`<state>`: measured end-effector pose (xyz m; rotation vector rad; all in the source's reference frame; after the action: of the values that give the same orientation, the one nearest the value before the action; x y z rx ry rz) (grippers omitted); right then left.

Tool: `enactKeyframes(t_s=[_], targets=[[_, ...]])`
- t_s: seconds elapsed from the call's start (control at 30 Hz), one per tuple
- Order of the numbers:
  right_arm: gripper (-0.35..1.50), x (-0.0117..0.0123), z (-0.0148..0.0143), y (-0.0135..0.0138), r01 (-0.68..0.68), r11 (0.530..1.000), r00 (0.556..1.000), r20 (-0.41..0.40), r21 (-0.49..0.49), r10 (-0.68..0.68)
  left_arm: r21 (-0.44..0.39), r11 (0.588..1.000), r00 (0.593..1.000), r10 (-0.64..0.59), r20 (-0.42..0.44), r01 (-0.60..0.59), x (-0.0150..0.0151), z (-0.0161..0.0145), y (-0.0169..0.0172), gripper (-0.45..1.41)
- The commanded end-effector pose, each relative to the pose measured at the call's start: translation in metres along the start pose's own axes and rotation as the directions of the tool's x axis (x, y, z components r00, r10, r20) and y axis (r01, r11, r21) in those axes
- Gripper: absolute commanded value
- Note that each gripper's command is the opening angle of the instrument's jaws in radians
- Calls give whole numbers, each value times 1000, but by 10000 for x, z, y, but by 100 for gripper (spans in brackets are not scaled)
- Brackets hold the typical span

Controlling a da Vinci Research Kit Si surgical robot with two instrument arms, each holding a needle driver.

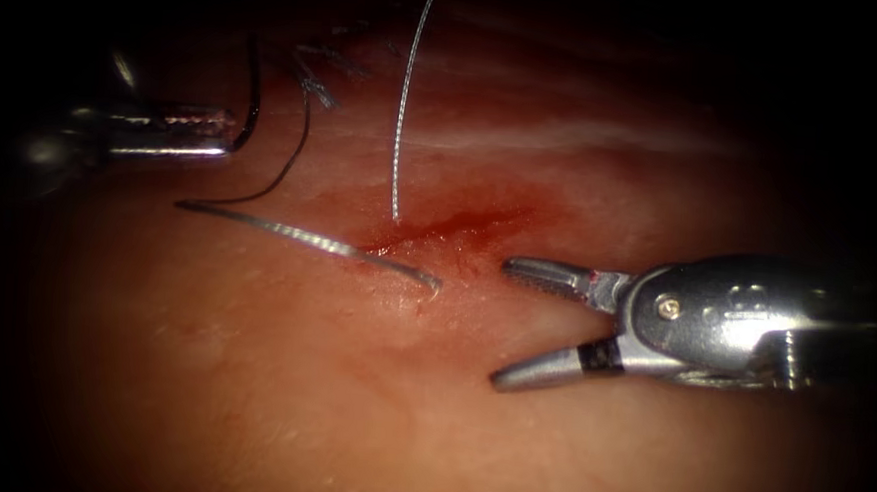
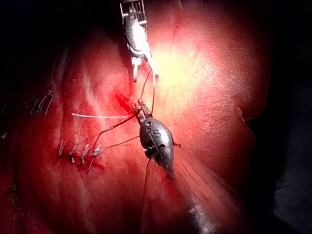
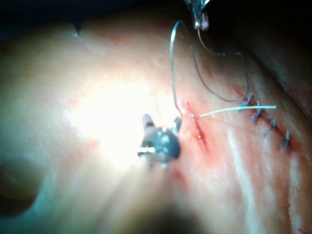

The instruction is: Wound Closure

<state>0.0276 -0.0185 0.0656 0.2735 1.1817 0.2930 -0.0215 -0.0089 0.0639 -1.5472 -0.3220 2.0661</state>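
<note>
Right tool: silver steel needle driver [image 1: 502,324] nearest the lens, ridged jaws spread wide, holding nothing; no readable marking.
Thread: thin braided suture thread [image 1: 309,239] just beyond those jaw tips, one end sunk in the tissue beside the cut.
Cut: short red slit [image 1: 450,227] in glossy pink pork tissue [image 1: 250,396].
Left tool: far-side driver [image 1: 226,132], jaws clamped on dark thread [image 1: 288,163].
Around: pale stiff strand [image 1: 406,104]; knotted stitches [image 2: 78,152].
</note>
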Motion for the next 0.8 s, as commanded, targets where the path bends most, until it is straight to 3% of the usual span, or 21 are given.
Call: enactKeyframes(t_s=[0.03, 0.1, 0.2, 0.23, 0.4, 0.43, 0.47, 0.5, 0.8], targets=[[129, -2, 20, 5, 0, 1000, 1000, -6, -10, 0, 0, 1000, 1000, -1, 0, 1, -7, 5, 2, -45], [124, -4, 35, 10, -1, 1000, 1000, -15, -13, 1, 0, 1000, 1000, -1, 0, 1, -7, 5, 2, -45], [95, -6, 43, 9, 2, 1000, 1000, -23, 24, -2, 0, 1000, 1000, -1, 0, 1, -7, 5, 2, -45], [68, -4, 46, 7, 5, 999, 1000, -27, 44, -3, 0, 1000, 1000, -1, 0, 1, -7, 5, 2, -45], [40, 2, 50, -1, 7, 998, 999, -32, 67, -5, 0, 1000, 1000, -1, 2, 1, -7, 5, 2, -45], [18, 4, 51, -3, 8, 997, 999, -35, 78, -5, 0, 1000, 1000, -1, 2, 1, -7, 5, 2, -45], [-19, 4, 51, -4, 10, 995, 999, -39, 96, -6, 0, 1000, 1000, 0, 2, 0, -7, 4, 3, -45], [-35, 5, 50, -5, 13, 994, 999, -42, 111, -8, -1, 1000, 1000, 0, 2, 0, -7, 4, 3, -45], [-35, 6, 29, -23, 32, 985, 999, -19, 171, -29, -2, 1000, 1000, 0, 2, 0, -8, 2, 2, -45]])
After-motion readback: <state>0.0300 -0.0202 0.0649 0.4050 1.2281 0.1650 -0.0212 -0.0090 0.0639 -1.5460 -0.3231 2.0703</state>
